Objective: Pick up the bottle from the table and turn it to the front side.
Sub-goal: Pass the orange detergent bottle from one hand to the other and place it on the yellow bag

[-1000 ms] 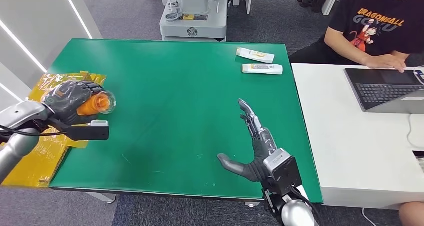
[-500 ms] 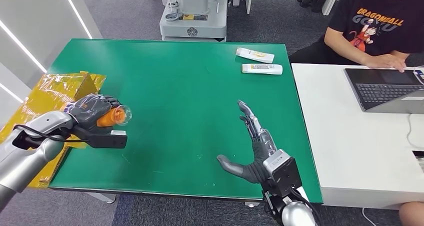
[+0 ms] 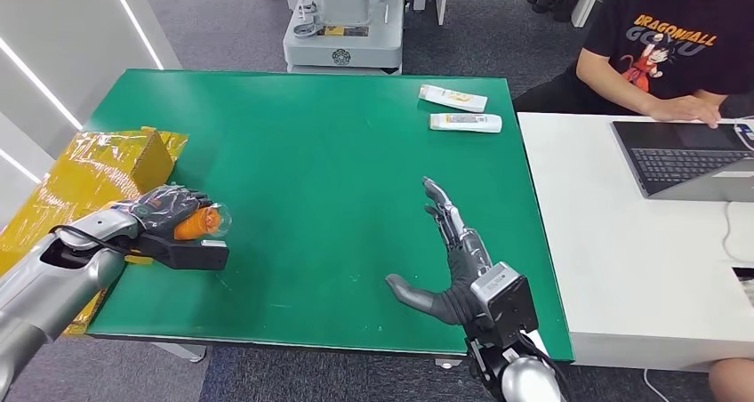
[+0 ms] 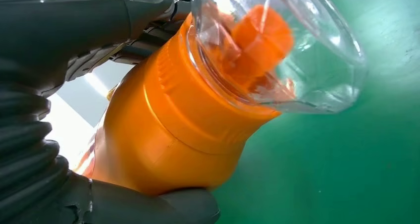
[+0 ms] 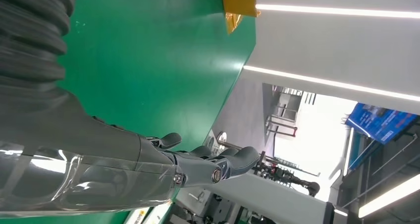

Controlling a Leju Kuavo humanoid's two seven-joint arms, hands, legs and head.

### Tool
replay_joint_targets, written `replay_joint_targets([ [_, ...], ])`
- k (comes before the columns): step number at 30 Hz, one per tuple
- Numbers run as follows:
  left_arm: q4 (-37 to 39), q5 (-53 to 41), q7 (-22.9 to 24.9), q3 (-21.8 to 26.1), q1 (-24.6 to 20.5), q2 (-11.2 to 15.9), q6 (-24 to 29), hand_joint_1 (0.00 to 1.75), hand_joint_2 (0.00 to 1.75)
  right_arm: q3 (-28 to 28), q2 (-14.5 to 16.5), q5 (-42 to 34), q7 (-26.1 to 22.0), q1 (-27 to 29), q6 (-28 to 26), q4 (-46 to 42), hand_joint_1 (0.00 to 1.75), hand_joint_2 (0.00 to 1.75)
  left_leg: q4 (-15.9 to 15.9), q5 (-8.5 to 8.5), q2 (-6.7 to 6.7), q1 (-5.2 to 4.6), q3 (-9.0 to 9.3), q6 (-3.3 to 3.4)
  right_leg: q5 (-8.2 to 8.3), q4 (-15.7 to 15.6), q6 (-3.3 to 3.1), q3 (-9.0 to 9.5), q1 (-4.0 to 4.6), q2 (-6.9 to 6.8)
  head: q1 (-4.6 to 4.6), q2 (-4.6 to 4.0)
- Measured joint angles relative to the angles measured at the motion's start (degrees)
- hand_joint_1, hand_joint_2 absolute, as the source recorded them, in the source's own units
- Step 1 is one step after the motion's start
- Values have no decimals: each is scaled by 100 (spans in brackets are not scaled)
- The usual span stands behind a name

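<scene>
An orange bottle (image 3: 194, 223) with a clear cap lies on its side in my left hand (image 3: 167, 213), low over the green table (image 3: 311, 153) near its left front corner. The left wrist view shows the orange bottle (image 4: 168, 130) up close, its clear cap (image 4: 297, 45) pointing out over the green surface, with my left hand (image 4: 64, 60) wrapped around its body. My right hand (image 3: 449, 260) is held open above the table near the front right, fingers stretched out and nothing in it. In the right wrist view the right hand (image 5: 148, 164) also appears with fingers extended.
A yellow wrapped box (image 3: 98, 180) sits at the table's left edge beside my left arm. Two white tubes (image 3: 462, 110) lie at the far right of the table. A person (image 3: 676, 46) sits at a white desk (image 3: 622, 242) with a laptop (image 3: 685, 157) on the right.
My left hand has carried the bottle almost straight down to low over the green surface. The right hand has stayed put.
</scene>
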Motion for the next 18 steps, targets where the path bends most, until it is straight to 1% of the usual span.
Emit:
replay_joint_targets([
  [3, 116, -44, 53, -20, -8, -35, 92, 175, 175, 0, 2, -53, 0, -5, -3, 1, 0, 175, -1, 1, -1, 0, -1, -1, 0, 2, 0, 1, 0, -1, 0, 0],
  [6, 375, -186, 171, -31, 20, -79, 495, 175, 175, 0, 53, -166, 35, -54, -13, 6, 0, 175, -2, 2, 3, 0, -1, -4, 0, 4, -1, -1, 0, 3, -1, 0],
  [9, 733, -268, 172, -31, 54, -161, 824, 175, 175, 0, 137, -184, 80, -115, -56, 15, 0, 175, -2, 5, -1, 0, 0, -7, 0, 5, -1, -2, 0, 1, -2, 0],
  [14, 1200, -356, 201, -31, 96, -295, 989, 175, 175, 2, 209, -189, 104, -164, -72, 60, 0, 175, -4, 6, -3, 1, -1, -9, 1, 7, -2, -2, 0, 0, -1, 0],
  [18, 1429, -379, 205, -30, 110, -353, 1028, 175, 175, 5, 248, -203, 114, -182, -51, 97, 0, 175, -4, 6, -5, 1, -2, -9, 1, 7, -2, -2, 0, -1, -1, 0],
])
